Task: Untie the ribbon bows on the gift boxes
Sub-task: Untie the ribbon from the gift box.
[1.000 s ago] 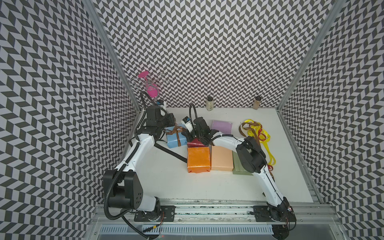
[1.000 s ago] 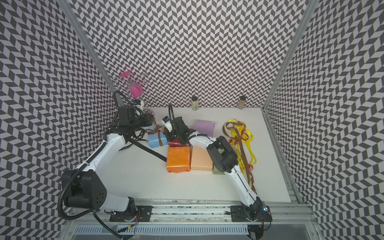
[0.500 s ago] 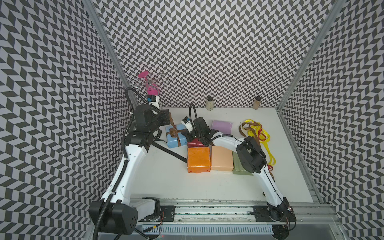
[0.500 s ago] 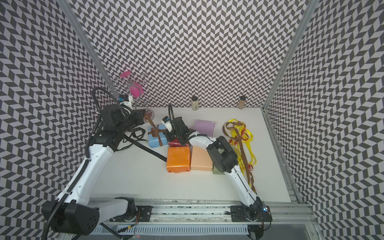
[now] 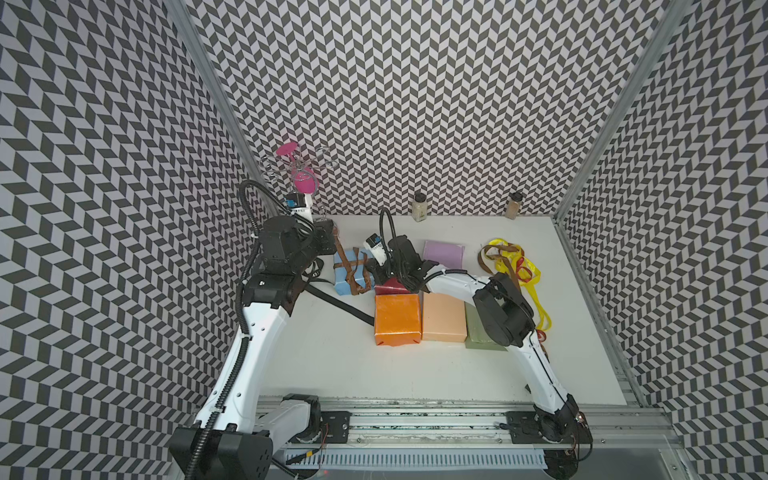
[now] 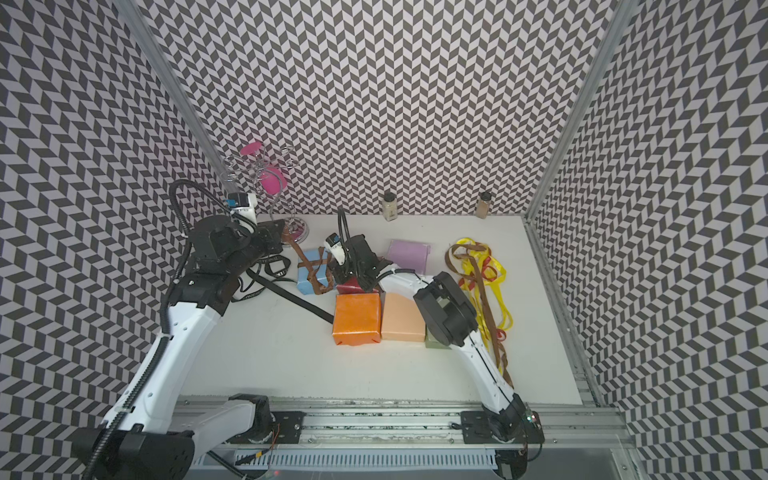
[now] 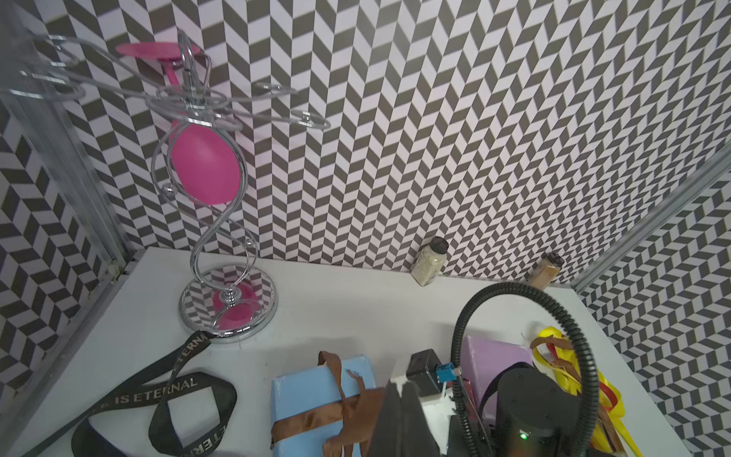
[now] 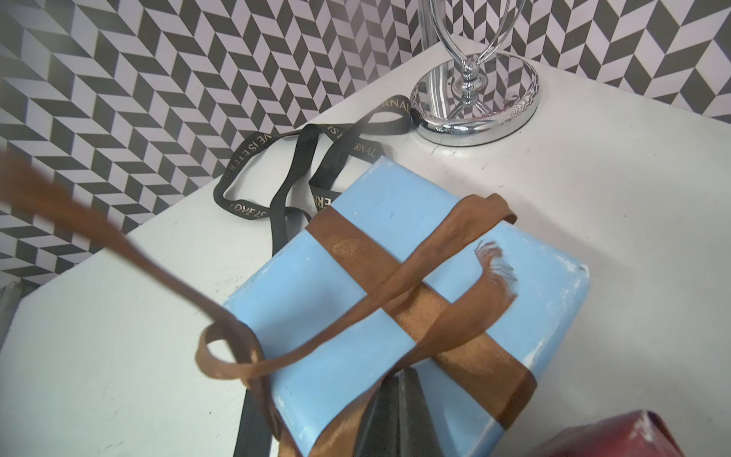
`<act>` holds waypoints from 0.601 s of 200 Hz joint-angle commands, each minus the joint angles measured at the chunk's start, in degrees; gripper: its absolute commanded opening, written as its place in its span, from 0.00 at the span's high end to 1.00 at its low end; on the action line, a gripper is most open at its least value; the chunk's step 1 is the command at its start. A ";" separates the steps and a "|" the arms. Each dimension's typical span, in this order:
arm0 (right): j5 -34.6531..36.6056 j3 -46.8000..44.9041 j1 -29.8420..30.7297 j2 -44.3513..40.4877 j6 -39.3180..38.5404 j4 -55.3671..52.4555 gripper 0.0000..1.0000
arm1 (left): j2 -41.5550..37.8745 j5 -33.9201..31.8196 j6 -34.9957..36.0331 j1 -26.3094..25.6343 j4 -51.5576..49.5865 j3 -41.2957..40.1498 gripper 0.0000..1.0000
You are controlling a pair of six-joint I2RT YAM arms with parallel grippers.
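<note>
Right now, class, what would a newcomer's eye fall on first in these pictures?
Black-and-white herringbone walls surround everything. Mid-table, the left gripper and right gripper are at the light blue gift box, its brown ribbon loosened but wrapped round it. A bright tangle of yellow, red and brown ribbons lies far right; a chrome stand holding a pink glass fills the far left corner.

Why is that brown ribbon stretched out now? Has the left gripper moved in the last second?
Yes. The left gripper, shut on the brown ribbon, has drawn back from the light blue box toward the chrome stand.
</note>
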 commanded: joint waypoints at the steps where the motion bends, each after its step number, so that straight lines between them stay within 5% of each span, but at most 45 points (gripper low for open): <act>1: -0.04 -3.19 -0.03 -3.67 -1.16 -1.78 0.95 | -0.34 2.41 -0.76 0.36 0.50 -3.32 0.96; 17: 0.60 -3.68 -0.12 -5.60 -1.66 -2.44 0.93 | -1.65 1.87 -0.93 0.36 0.66 -6.69 0.92; 35: 1.66 -4.49 -0.12 -7.50 -1.87 -3.04 0.91 | -2.02 0.71 -0.85 0.36 0.23 -9.75 0.49; 45: 1.97 -5.12 -0.20 -8.57 -2.04 -3.00 0.88 | -1.76 0.54 -0.95 0.36 -0.14 -10.66 0.40; 90: 4.61 -5.86 -0.20 -11.85 -3.02 -5.53 0.86 | -1.38 1.06 -1.74 0.38 0.49 -12.18 0.37; 120: -3.80 -9.06 0.21 -14.08 -1.24 -3.79 0.78 | -0.34 0.08 -1.81 0.36 1.16 -13.77 0.38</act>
